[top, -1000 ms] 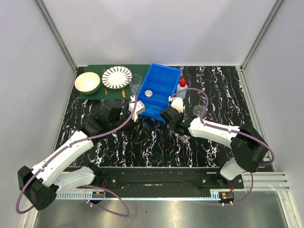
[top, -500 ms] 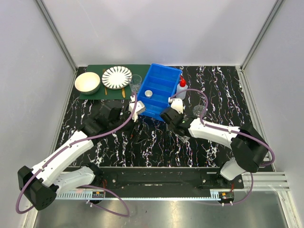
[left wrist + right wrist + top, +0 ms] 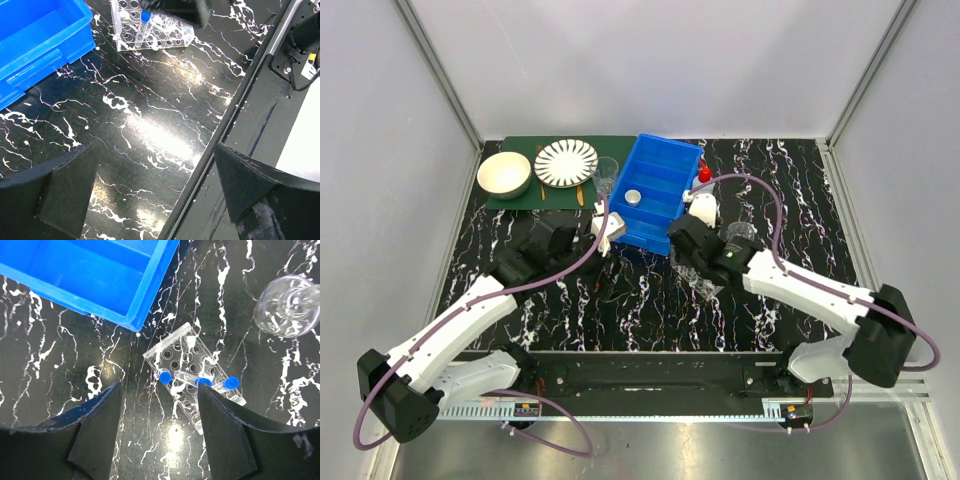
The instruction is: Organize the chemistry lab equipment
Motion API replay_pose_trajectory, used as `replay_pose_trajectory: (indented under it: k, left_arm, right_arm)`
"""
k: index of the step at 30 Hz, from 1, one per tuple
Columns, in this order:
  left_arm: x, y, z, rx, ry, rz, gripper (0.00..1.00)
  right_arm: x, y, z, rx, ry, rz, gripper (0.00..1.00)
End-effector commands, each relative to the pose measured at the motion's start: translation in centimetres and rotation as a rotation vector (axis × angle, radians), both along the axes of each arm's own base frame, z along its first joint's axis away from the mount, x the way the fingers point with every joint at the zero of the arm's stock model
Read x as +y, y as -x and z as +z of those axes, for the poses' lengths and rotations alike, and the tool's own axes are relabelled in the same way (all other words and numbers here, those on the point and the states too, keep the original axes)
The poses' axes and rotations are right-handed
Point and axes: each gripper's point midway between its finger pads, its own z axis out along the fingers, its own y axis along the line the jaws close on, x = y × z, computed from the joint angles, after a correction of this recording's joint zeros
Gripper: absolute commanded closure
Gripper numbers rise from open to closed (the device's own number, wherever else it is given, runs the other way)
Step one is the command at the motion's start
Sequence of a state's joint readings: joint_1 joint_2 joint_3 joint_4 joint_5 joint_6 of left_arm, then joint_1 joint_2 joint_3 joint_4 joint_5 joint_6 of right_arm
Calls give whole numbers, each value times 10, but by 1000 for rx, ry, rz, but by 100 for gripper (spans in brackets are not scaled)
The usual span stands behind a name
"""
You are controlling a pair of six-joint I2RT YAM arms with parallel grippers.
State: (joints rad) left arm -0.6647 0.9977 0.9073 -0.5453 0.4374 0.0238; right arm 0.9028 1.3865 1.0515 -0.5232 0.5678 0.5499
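The right gripper [image 3: 159,390] hangs over the rack [image 3: 186,352], fingers spread wide with nothing between them. The rack sits on the table just off the near right corner of the bin [image 3: 95,275], close to it but not touching. Three tubes [image 3: 202,382] are on the rack; one seems to stand in a hole toward the bin end, while two lie loose across the top, farther from the bin. A beaker [image 3: 285,307] stands to the bin's right, near the rack but apart from it. The bottle [image 3: 703,178] is against the bin's right wall, half hidden by the right arm, and a lid [image 3: 633,197] lies inside the bin. The left gripper [image 3: 156,147] is at the bin's near left corner, also spread and empty, over bare table.

The likely step is to take up a loose tube or the rack itself, and the risks come from that. The lying tubes are round and unheld, so a finger touching one off-centre could roll it off the rack and away from the bin. The rack looks light, so a finger landing on its edge could slide or tip it and spill all three. A closing finger might also catch the standing tube's cap. Both arms crowd the bin's near side, so a wide swing could bring them together or knock the beaker.
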Motion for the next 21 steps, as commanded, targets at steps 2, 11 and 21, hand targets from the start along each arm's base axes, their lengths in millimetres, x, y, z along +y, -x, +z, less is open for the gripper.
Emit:
replay_pose_trajectory:
  k: [2,11,21]
  left_arm:
    - [-3,-2,7,-23,22,0,1]
    - [-3,0,10,-26,29,-2,1]
    - [-3,2,11,-29,32,-7,1]
  right_arm:
    - [-23,7,49,-68,-18,-58,32]
    - [-79,34,26,-18,81,-227,47]
    - [-90,21,2,2,142,-292,100]
